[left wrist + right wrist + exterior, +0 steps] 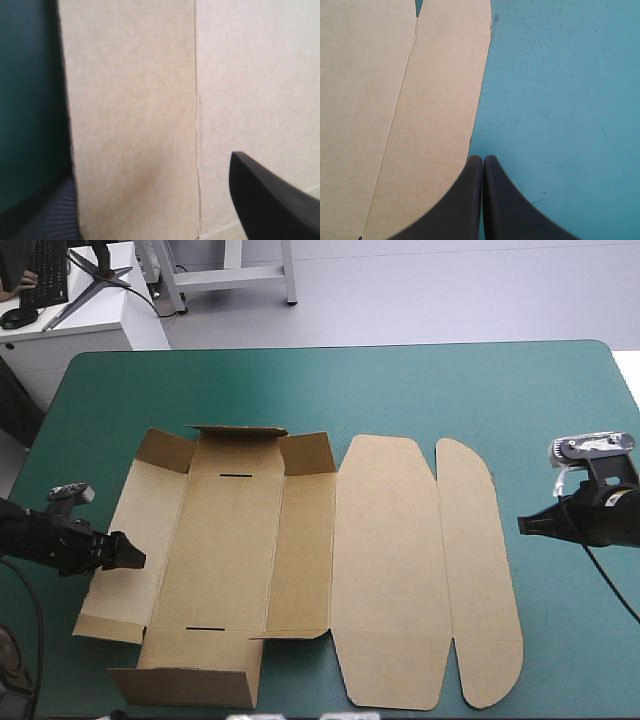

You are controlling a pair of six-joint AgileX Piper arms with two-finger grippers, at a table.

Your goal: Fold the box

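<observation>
Box: a cut sheet of brown board (380,560) lies opened out at the middle of the table, long side running left to right.
Box, left part: the short flaps at the far end and the flap at the near end stand raised; the panels between them lie flat or nearly so.
Box, right part: the broad lid panel and the rounded outer flap lie flat on the teal-green table cover (450,390).
Left gripper: the black-fingered left gripper (128,556) sits at the box's outer left panel, fingers well apart and holding nothing.
Left wrist view: one black finger (270,200) shows over the board (135,120); the other is a blurred dark shape at the panel's edge, partly cut off by it. Contact with the board cannot be made out.
Right gripper: the black-fingered right gripper (524,525) is over bare cover, near the rounded flap but apart from it.
Right wrist view: the fingers (483,159) meet in one point, nothing between them, just beside the flap's curved edge (395,100).
</observation>
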